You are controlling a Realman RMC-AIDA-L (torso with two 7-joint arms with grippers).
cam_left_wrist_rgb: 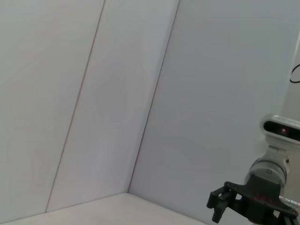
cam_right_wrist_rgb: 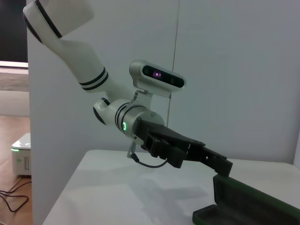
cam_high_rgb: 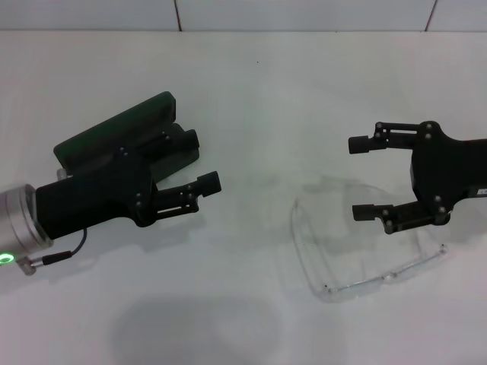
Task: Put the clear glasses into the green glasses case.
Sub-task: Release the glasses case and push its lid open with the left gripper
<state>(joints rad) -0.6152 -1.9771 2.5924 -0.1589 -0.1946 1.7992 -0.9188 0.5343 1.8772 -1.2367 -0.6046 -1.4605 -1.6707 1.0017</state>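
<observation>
The clear glasses (cam_high_rgb: 358, 247) lie on the table (cam_high_rgb: 251, 91) partly beneath the open, empty right end effector (cam_high_rgb: 356, 179), apparently poised for pickup, while the open left end effector (cam_high_rgb: 199, 161) hovers over the open green glasses case (cam_high_rgb: 114, 133).

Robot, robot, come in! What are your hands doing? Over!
Left gripper open, over the open case. Right gripper open, above the glasses on the table. Nothing between glasses and case.

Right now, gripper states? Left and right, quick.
Left gripper: open, empty, over the open case.
Right gripper: open, empty, above the glasses on the table.
</observation>
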